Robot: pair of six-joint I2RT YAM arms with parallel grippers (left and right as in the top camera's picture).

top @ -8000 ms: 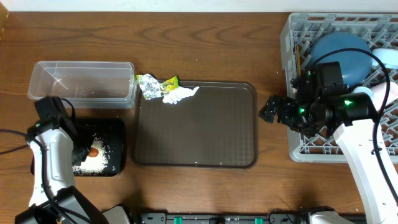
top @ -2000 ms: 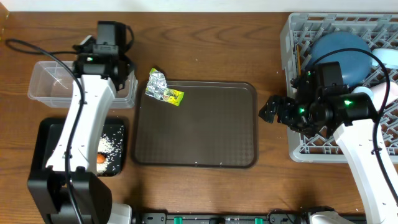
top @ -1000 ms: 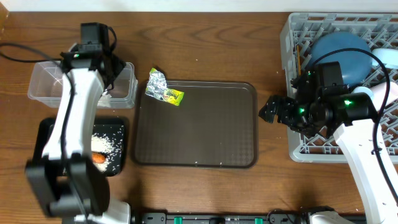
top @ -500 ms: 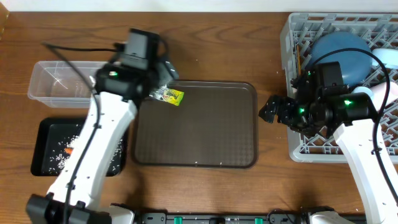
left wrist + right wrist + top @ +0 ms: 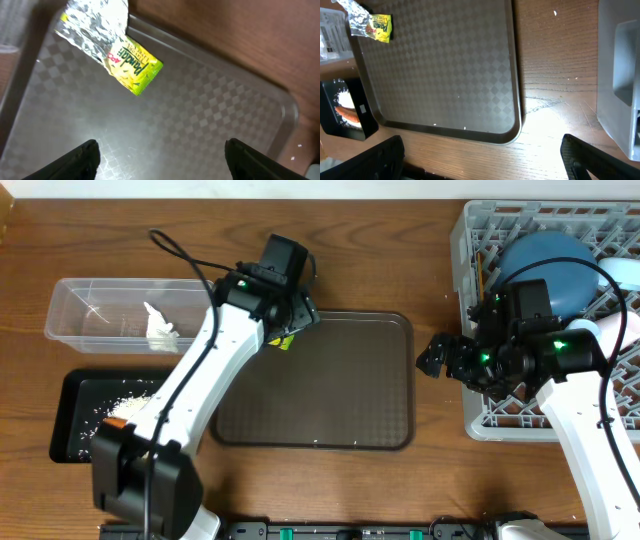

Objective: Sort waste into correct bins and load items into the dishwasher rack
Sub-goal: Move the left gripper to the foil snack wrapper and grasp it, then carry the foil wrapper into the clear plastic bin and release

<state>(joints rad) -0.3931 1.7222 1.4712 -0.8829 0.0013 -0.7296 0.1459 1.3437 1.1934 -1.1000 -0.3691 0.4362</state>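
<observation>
Risk: wrapper [image 5: 112, 60] overlaps tray rim [image 5: 210, 56], so my open left jaws may snag it; right jaws open too.

Overhead straight down, wrist views close, all sharing the tray [image 5: 330, 390]

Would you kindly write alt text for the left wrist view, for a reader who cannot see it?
A crumpled silver and yellow-green wrapper lies at a corner of a dark brown serving tray. The left end effector hovers above it, its two dark fingers open and empty.
</observation>
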